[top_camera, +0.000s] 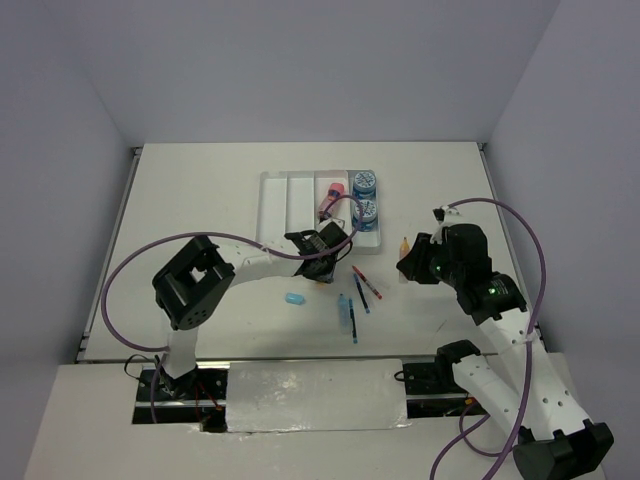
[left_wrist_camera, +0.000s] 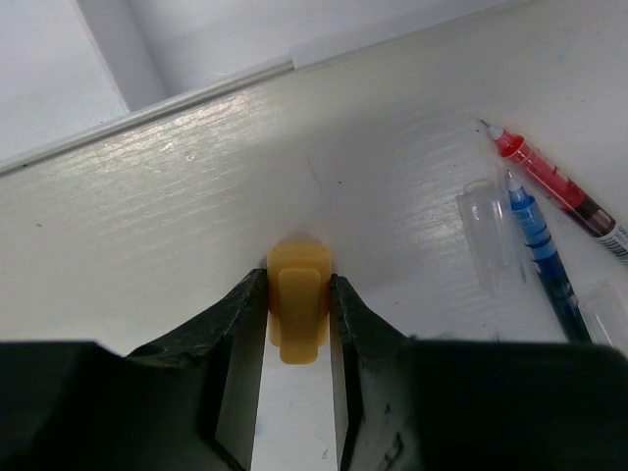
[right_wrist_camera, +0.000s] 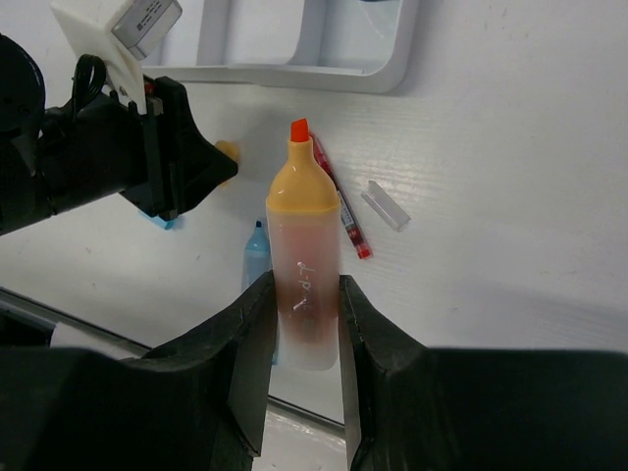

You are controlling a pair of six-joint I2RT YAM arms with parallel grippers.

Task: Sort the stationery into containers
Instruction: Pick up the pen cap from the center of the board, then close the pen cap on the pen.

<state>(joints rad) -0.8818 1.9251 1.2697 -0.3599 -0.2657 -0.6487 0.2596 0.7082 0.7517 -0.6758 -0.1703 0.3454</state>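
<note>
White surface, pale walls close on three sides. You have plenty of bare room left of your left claw, and a narrower bare strip right of your right claw out to the surface edge.

The clear four-slot tray sits just beyond your left claw, with its near rim close to the fingers. The two left slots look empty. The rightmost slot holds the far blue roll and the near blue roll, one behind the other. The pink cylinder lies slanted in the slot beside them.

Your left claw is closed down to a narrow gap and pinches the orange highlighter's cap, with both fingers against its sides. Can't tell if the cap touches the surface.

Your right claw is clamped on the orange highlighter, held above the surface with its tip pointing toward the tray's near right corner.

Loose between your claws are the red pen, the blue pen just beside it, and a clear cap. A pale blue pen lies nearer the bases. The light-blue highlighter cap lies near-left of your left claw, apart from the pens.
</note>
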